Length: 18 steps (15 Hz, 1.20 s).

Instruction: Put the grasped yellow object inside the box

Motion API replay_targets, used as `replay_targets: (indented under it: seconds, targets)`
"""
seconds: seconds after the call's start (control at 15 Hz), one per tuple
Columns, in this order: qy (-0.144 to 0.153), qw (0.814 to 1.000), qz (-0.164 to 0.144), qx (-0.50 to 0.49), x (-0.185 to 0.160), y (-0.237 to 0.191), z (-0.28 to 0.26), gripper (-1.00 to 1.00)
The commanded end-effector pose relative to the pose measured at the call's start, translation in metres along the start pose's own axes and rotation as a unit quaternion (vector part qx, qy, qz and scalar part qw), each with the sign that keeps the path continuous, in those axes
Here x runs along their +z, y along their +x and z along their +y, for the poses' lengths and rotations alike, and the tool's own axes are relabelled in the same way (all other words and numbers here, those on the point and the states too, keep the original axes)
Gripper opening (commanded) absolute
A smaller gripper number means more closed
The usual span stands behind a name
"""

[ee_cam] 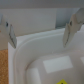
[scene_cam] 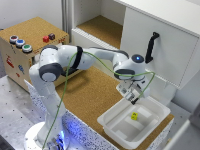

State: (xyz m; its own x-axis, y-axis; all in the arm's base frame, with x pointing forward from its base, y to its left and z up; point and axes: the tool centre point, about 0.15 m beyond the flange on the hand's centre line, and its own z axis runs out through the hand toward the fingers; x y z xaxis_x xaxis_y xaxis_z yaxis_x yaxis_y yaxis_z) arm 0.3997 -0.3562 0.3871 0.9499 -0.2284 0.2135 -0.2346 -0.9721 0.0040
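Note:
The yellow object (scene_cam: 134, 116) is a tiny block lying on the floor of the box (scene_cam: 151, 112), a shallow white tub at the near right end of the cork surface. My gripper (scene_cam: 133, 99) hangs just above the tub's far rim, above and slightly behind the block and apart from it. In the wrist view the two fingers (ee_cam: 6, 30) stand wide apart with nothing between them, so my gripper (ee_cam: 39, 31) is open. Below them are the tub's rim (ee_cam: 20, 56) and a sliver of the yellow object (ee_cam: 62, 82) at the picture's edge.
A white cabinet with a black handle (scene_cam: 152, 47) stands right behind the gripper. A cork-topped wooden box with coloured buttons (scene_cam: 30, 36) sits at the exterior view's left. The cork tabletop (scene_cam: 92, 90) runs between the arm's base and the tub.

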Motion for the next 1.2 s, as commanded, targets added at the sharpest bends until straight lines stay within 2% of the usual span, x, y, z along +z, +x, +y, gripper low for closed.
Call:
replay_targets:
  seconds: [0.0, 0.07, 0.27, 0.4, 0.47, 0.6, 0.8, 0.93, 1.13]
  targets:
    - [-0.018, 0.999, -0.03, -0.003, -0.008, 0.005, -0.005, 1.0]
    - [-0.001, 1.0, -0.001, -0.01, -0.003, -0.003, -0.014, 1.0]
    - [0.021, 0.998, -0.01, -0.056, -0.017, -0.023, -0.077, 1.0]
    - [0.018, 0.993, -0.006, -0.115, -0.028, -0.029, -0.109, 1.0]
    - [0.008, 0.99, -0.002, -0.144, -0.034, -0.031, -0.123, 1.0]
    - [0.02, 0.981, 0.005, -0.194, -0.04, -0.033, -0.148, 1.0]
    - [0.053, 0.969, 0.012, -0.242, -0.037, -0.043, -0.178, 1.0]
    - [0.089, 0.958, 0.014, -0.272, -0.033, -0.057, -0.206, 1.0]
    - [0.115, 0.937, 0.02, -0.329, -0.041, -0.078, -0.259, 1.0]
